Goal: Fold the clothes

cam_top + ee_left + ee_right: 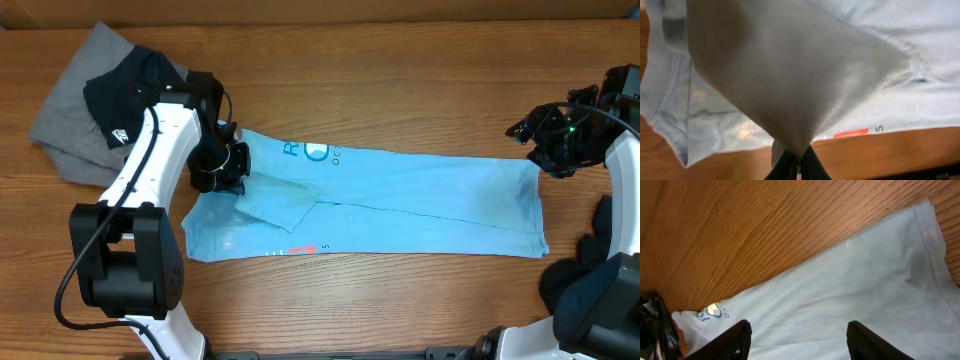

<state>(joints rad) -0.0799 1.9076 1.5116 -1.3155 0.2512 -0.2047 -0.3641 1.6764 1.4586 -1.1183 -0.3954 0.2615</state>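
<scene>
A light blue T-shirt (400, 205) lies folded into a long strip across the table, with blue chest print near its upper left. My left gripper (232, 168) is at the shirt's left end, shut on a lifted fold of the blue cloth (790, 75), which hangs from its fingertips (800, 162). My right gripper (540, 140) hovers open and empty above the shirt's right end; the right wrist view shows its spread fingers (797, 340) over the blue cloth (855, 295). A black shirt (125, 90) lies on a grey shirt (70, 125) at the far left.
The wooden table (400, 90) shows bare behind the shirt and along the front edge. The arm bases stand at the front left (130, 270) and front right (600, 290).
</scene>
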